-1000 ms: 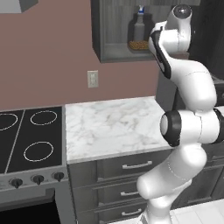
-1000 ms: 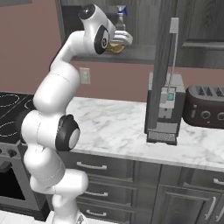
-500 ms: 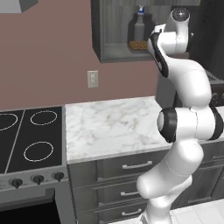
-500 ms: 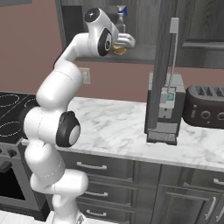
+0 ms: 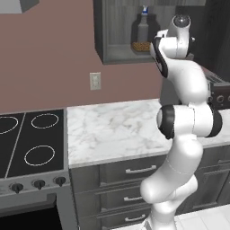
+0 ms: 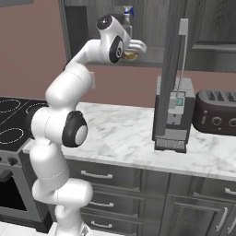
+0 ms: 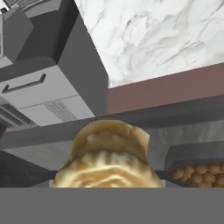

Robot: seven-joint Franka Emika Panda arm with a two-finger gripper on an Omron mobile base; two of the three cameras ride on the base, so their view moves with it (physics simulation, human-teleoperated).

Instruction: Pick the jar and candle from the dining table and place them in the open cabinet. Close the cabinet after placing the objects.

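Rising in front of the marble bench (image 5: 112,130), the arm stretches up and forward over it so that the tool (image 6: 138,46) reaches the mouth of the wall cabinet (image 5: 101,31); that height explains the tall, clearly bent posture. The bench carries nothing of the task, just a coffee machine (image 6: 173,115) and a toaster (image 6: 214,113), with a stove (image 5: 31,139) beside it. At the tool, a lumpy tan-gold mass sits right where the fingertips would rise in the hand view, and a tan patch shows under the hand in the right base view. This reads as the candle (image 7: 109,162), and the tool appears clamped on it, though the fingertips themselves are hidden behind it. It is carried level with the cabinet's lower shelf, probably so it can be slid in and set down without a drop. The cabinet door (image 6: 173,69) stands swung out edge-on to the right of the hand, leaving the opening free and staying within reach for the closing step. Farther in, the jar (image 5: 143,36) already rests on the shelf, its grainy contents visible low in the glass, with a blue-capped bottle (image 5: 143,11) at it. In the hand view it lies just to one side of the candle, so the candle likely needs the free patch of shelf beside it rather than a spot that would knock the glass. Placing the candle and shutting the door seem to be what is left.
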